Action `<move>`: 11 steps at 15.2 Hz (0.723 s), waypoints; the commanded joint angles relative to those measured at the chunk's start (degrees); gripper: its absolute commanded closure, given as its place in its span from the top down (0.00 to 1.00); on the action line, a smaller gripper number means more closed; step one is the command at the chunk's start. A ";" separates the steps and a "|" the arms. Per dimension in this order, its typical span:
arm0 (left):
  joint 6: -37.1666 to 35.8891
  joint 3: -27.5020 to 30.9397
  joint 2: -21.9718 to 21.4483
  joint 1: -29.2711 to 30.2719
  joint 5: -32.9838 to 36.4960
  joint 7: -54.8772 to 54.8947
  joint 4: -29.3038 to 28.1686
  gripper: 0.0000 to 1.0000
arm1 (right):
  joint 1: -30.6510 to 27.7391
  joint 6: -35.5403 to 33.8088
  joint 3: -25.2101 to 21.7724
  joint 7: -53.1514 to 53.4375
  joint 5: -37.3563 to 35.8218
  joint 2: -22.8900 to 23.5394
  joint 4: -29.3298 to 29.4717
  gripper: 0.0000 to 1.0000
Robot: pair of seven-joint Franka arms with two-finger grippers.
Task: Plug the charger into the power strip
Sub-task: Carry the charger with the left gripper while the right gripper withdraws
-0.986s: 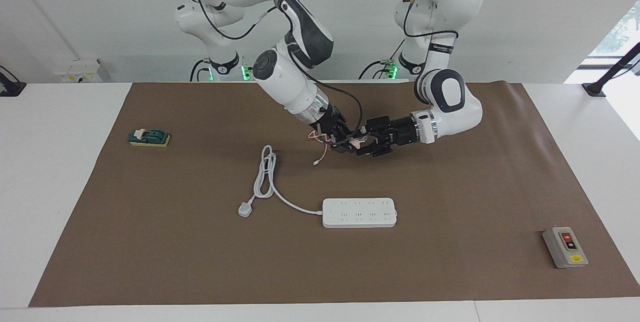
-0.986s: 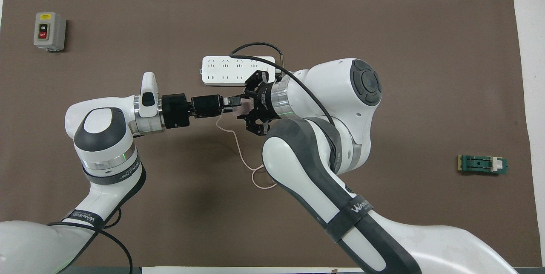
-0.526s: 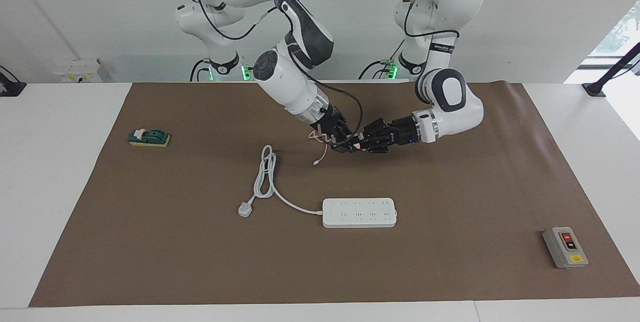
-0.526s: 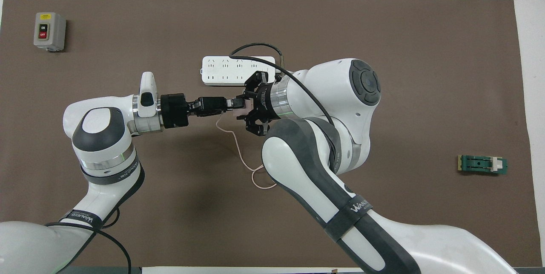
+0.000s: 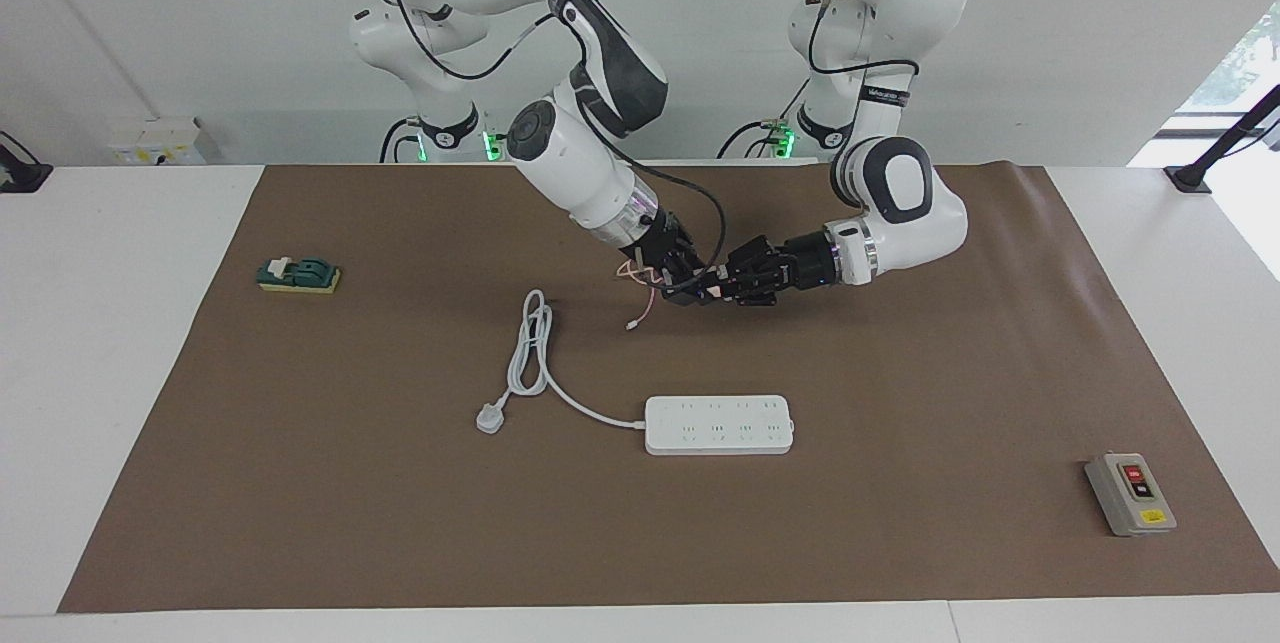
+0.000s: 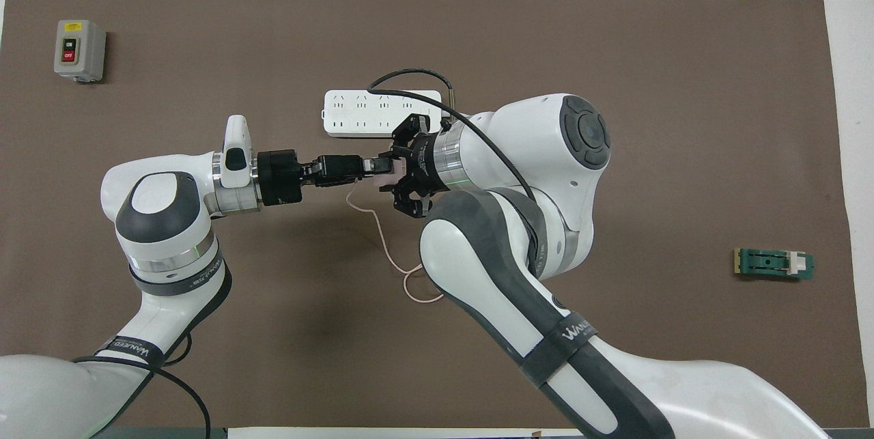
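The pale pink charger (image 5: 712, 286) (image 6: 384, 180) hangs in the air over the brown mat, nearer to the robots than the power strip. My right gripper (image 5: 692, 281) (image 6: 399, 173) is shut on it. My left gripper (image 5: 724, 285) (image 6: 377, 166) meets it head-on from the left arm's end, its fingers shut on the same charger. The thin pink cable (image 5: 641, 304) (image 6: 386, 252) droops from the charger down to the mat. The white power strip (image 5: 719, 425) (image 6: 372, 113) lies flat on the mat, sockets up; the right arm covers one end of it in the overhead view.
The strip's thick white cord ends in a plug (image 5: 489, 418) toward the right arm's end. A grey button box (image 5: 1130, 494) (image 6: 79, 50) sits at the mat's corner farthest from the robots, at the left arm's end. A green switch block (image 5: 298, 275) (image 6: 773, 263) lies at the right arm's end.
My left gripper, open around the charger a second ago, has closed onto it. The right gripper has kept its hold and place.
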 commanded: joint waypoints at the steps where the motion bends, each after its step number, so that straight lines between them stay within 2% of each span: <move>1: 0.01 0.62 -1.47 0.17 0.90 -0.91 -1.01 0.00 | 0.07 0.55 -0.04 1.69 -1.35 0.50 0.92 1.00; 6: 0.53 0.71 -1.46 1.40 2.48 -1.00 -0.66 0.00 | 0.07 0.46 -0.12 1.61 -1.53 0.50 0.84 1.00; 8: 0.89 0.80 -1.55 2.45 3.44 -1.44 -0.14 0.00 | -0.01 -0.07 -0.04 0.82 -4.93 0.50 0.40 1.00; 11: 3.34 0.80 -2.78 5.97 10.54 -5.29 0.39 0.00 | -0.54 -3.57 -0.04 -1.63 -9.88 -0.11 0.05 1.00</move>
